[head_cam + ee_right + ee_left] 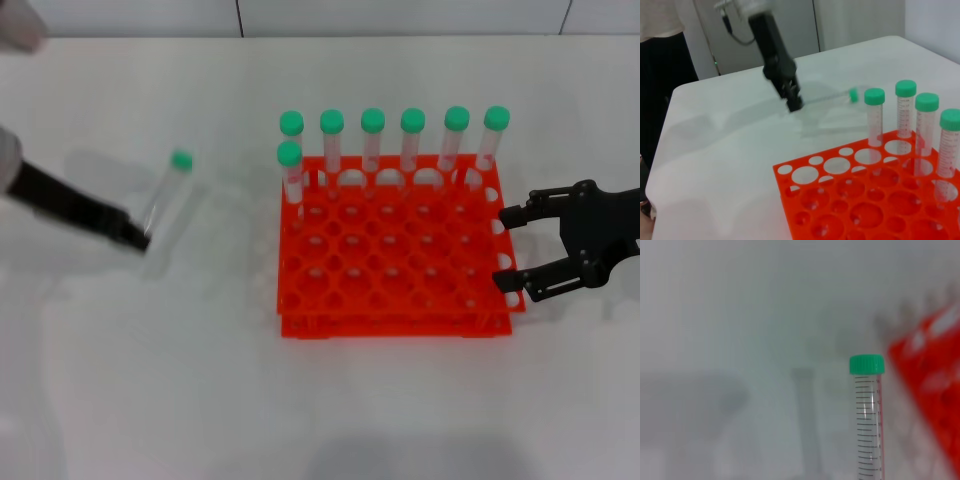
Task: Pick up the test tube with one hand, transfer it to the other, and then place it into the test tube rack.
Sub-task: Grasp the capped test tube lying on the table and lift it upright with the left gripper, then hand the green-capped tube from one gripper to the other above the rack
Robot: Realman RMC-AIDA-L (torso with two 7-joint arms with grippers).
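My left gripper (137,236) is left of the rack, shut on the lower end of the test tube (163,200), a clear tube with a green cap (181,160). It holds the tube tilted above the table. The left wrist view shows the tube (869,425) close up. The right wrist view shows the left gripper (795,104) with the tube (832,95) pointing towards the rack. The orange-red test tube rack (400,300) stands at the middle of the table. My right gripper (508,248) is open and empty at the rack's right edge.
Several green-capped tubes (413,140) stand upright in the rack's back row, and one more (291,170) stands in the second row at the left. They also show in the right wrist view (874,120). The white table (150,380) lies all around the rack.
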